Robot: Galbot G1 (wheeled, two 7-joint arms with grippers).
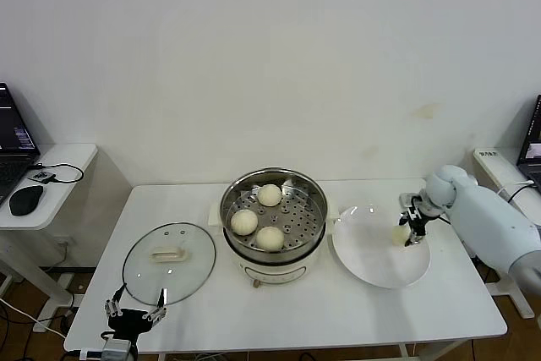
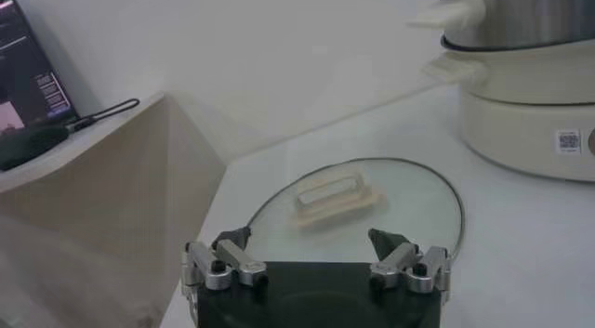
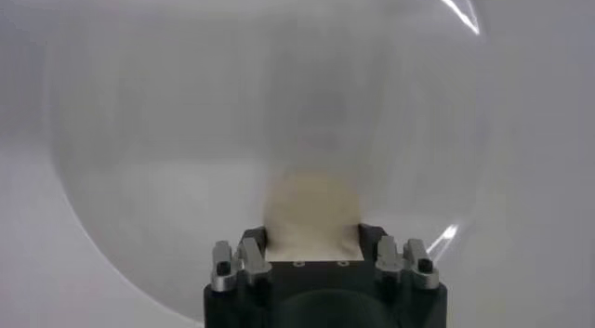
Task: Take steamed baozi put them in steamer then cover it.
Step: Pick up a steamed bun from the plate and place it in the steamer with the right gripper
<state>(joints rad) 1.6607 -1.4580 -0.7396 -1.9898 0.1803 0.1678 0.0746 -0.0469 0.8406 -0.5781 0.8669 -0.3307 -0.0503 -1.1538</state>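
Observation:
The steamer [image 1: 229, 202] stands mid-table with three steamed baozi [image 1: 270, 195] on its perforated tray. A fourth baozi [image 1: 398, 232] lies on the white plate [image 1: 372, 265] to the right. My right gripper [image 1: 407, 231] is down over the plate with its fingers against both sides of that bun. In the right wrist view the bun [image 3: 311, 209] fills the gap between the right gripper's [image 3: 313, 239] fingers. My left gripper [image 1: 135, 305] hangs open at the table's front left edge, near the glass lid [image 1: 169, 261]. The left wrist view shows that gripper [image 2: 316, 248] open, short of the lid [image 2: 409, 200].
The glass lid with its white handle [image 1: 167, 253] lies flat on the table left of the steamer. The steamer's white base [image 2: 530, 116] shows in the left wrist view. A side table [image 1: 63, 162] with a laptop and a mouse stands at far left.

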